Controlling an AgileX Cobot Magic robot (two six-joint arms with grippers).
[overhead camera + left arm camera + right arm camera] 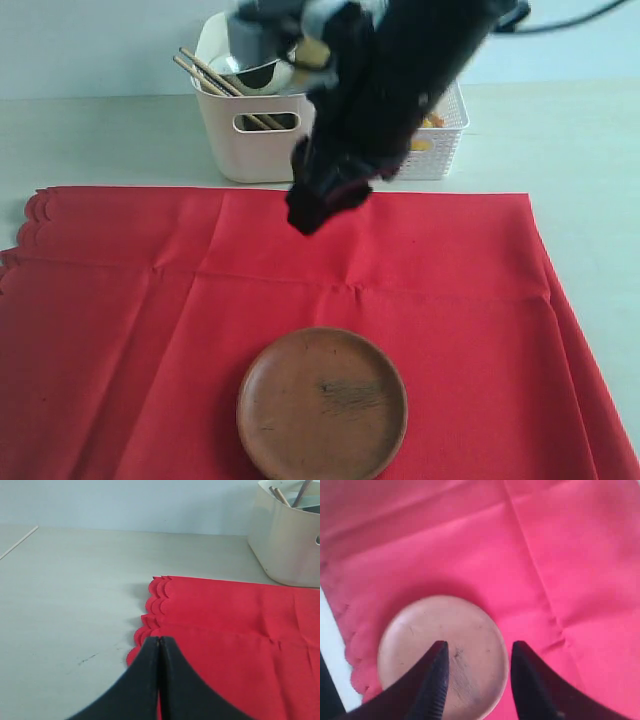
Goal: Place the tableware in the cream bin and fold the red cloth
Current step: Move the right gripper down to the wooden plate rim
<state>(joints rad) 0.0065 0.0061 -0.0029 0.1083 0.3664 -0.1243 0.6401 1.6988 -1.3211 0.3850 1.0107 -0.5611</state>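
Showing the right gripper [479,649] poised above the round brown plate [322,405], its two black fingers set moderately apart and holding nothing. The gap looks narrower than the plate, so you would probably have to take the plate by its rim rather than across its width.

The plate lies flat on the large bright red cloth [450,280], close to the cloth's edge nearest the exterior camera and about midway along it. It is the only piece of tableware seen outside the tall cream plastic bin [250,140]. The bin stands just beyond the cloth's opposite edge, toward the back of the pale worktop [75,580]. Two long wooden chopsticks [210,72] lean out over the bin's rim; the arm partly hides what else it holds. A white lattice basket [445,140] stands beside the bin; whether they touch cannot be told.

The left gripper [159,645] has its fingers pressed together, empty as far as can be seen, and is held well above the table.

Read the placement thus: the cloth lies spread and unfolded with the plate resting on it. Folding cannot sensibly begin until you lift the plate clear. The left gripper would have to come down before an edge pinch could start.
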